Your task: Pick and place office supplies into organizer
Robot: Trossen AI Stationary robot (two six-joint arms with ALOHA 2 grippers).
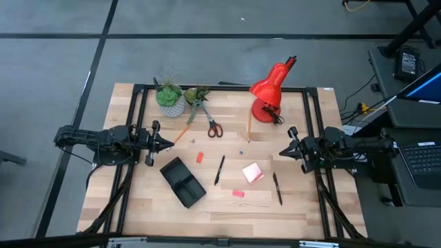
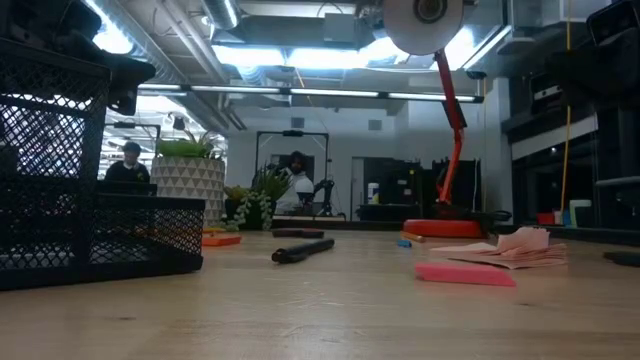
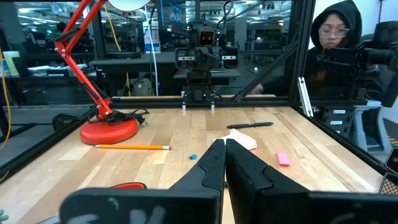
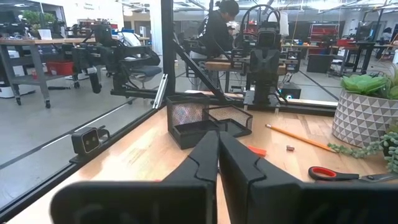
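Note:
The black mesh organizer (image 1: pixel 182 181) lies diagonally on the table's near-left part, and also shows in the low view (image 2: pixel 90 230) and right wrist view (image 4: pixel 208 121). Loose on the wood are red-handled scissors (image 1: pixel 212 126), two pencils (image 1: pixel 181 133) (image 1: pixel 249 125), two black pens (image 1: pixel 219 169) (image 1: pixel 277 188), a pink sticky-note pad (image 1: pixel 252 173), a red eraser (image 1: pixel 200 157) and a pink eraser (image 1: pixel 238 193). My left gripper (image 1: pixel 169 143) is shut at the left side, above the wood beyond the organizer's far end. My right gripper (image 1: pixel 282 151) is shut at the right side, beside the pad. Neither touches anything.
A red desk lamp (image 1: pixel 271 93) stands at the far right, and two potted plants (image 1: pixel 170 96) (image 1: pixel 196 96) at the far left. A tiny blue bit (image 1: pixel 242 151) lies mid-table. A black frame rims the table (image 1: pixel 227 87). People sit beyond the table (image 3: pixel 333 43).

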